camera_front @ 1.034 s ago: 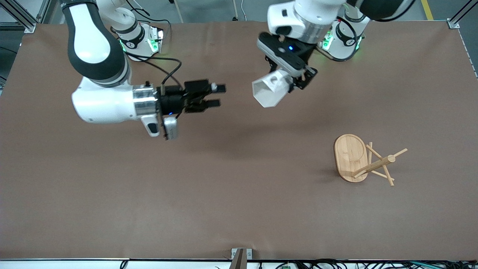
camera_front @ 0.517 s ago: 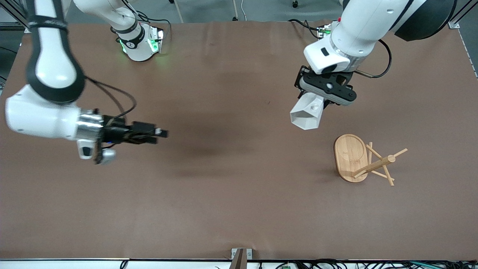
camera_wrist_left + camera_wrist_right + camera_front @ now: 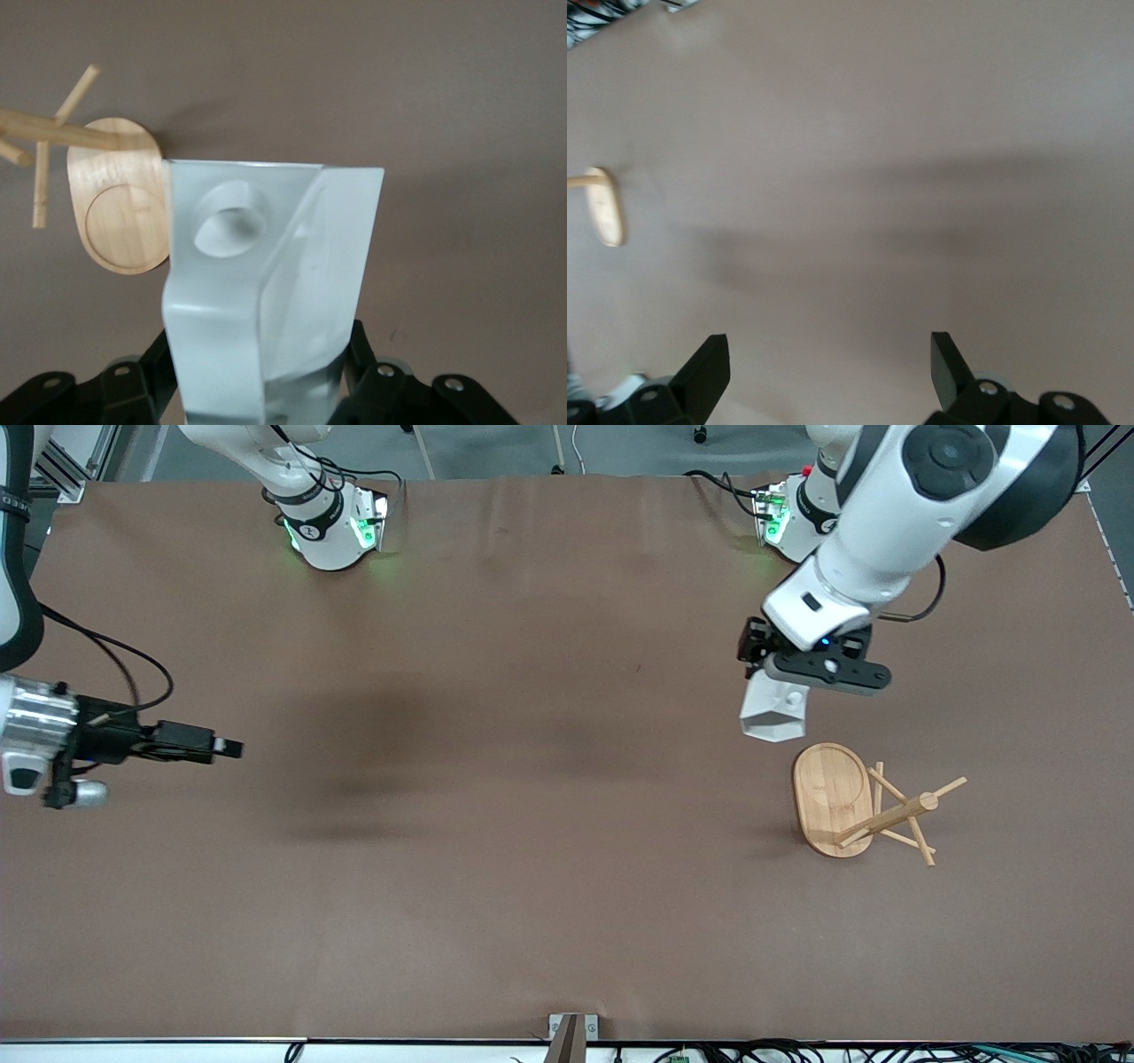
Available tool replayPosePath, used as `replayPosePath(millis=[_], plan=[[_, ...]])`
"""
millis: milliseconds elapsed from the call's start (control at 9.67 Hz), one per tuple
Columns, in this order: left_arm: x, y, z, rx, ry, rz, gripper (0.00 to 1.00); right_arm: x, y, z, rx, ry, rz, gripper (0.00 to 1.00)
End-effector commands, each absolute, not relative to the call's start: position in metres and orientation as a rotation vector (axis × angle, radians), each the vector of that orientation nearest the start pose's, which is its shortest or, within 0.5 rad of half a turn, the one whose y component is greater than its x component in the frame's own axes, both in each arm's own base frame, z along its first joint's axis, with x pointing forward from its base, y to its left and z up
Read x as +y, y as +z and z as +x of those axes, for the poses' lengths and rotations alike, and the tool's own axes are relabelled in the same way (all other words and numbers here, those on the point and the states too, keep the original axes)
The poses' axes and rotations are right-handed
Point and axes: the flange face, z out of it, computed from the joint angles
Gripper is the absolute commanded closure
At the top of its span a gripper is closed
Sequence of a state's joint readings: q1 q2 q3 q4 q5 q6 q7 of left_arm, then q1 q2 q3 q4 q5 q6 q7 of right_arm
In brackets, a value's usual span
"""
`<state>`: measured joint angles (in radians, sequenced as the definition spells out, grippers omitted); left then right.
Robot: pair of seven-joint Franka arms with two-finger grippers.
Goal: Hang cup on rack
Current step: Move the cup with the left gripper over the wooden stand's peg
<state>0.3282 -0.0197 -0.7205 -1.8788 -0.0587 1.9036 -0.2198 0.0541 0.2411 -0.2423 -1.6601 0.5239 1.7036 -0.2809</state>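
My left gripper (image 3: pixel 808 671) is shut on the white faceted cup (image 3: pixel 773 714) and holds it in the air, rim pointing down. The cup is over bare table next to the edge of the rack's oval base (image 3: pixel 830 793). In the left wrist view the cup (image 3: pixel 275 283) fills the middle, and the round hole in its handle (image 3: pixel 229 220) faces the camera. The black fingers (image 3: pixel 359 354) clamp its lower part. The bamboo rack (image 3: pixel 895 815) shows its post and crossing pegs; it also shows in the left wrist view (image 3: pixel 120 208). My right gripper (image 3: pixel 226 748) is open and empty.
The brown table cover (image 3: pixel 532 824) is bare around the rack. The right arm is still drawing back over the right arm's end of the table. Its wrist view shows open fingers (image 3: pixel 709 367) over bare table and the rack (image 3: pixel 607 208) small in the distance. The arm bases (image 3: pixel 328 522) stand along the table's edge farthest from the front camera.
My left gripper has carried the cup toward the left arm's end of the table, down close to the rack's base. The right arm has drawn back toward its own end of the table.
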Motion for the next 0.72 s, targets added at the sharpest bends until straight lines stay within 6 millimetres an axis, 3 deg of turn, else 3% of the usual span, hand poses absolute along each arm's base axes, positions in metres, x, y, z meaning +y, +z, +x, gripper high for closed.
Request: replayPosePath(millis=[0,414,621], plan=[[-0.212,0.488,0.520,0.232,0.020,-3.200,0.99,-0.055,0.515,0.614,-0.094,0.041,-2.890,0.00],[-0.200,0.484,0.527,0.217,0.032,-3.204,0.99,-0.081,0.613,0.609,-0.148,-0.179,-3.120,0.00],[-0.201,0.490,0.526,0.221,0.023,-3.201,0.99,-0.088,0.636,0.599,-0.150,-0.161,-3.121,0.00]])
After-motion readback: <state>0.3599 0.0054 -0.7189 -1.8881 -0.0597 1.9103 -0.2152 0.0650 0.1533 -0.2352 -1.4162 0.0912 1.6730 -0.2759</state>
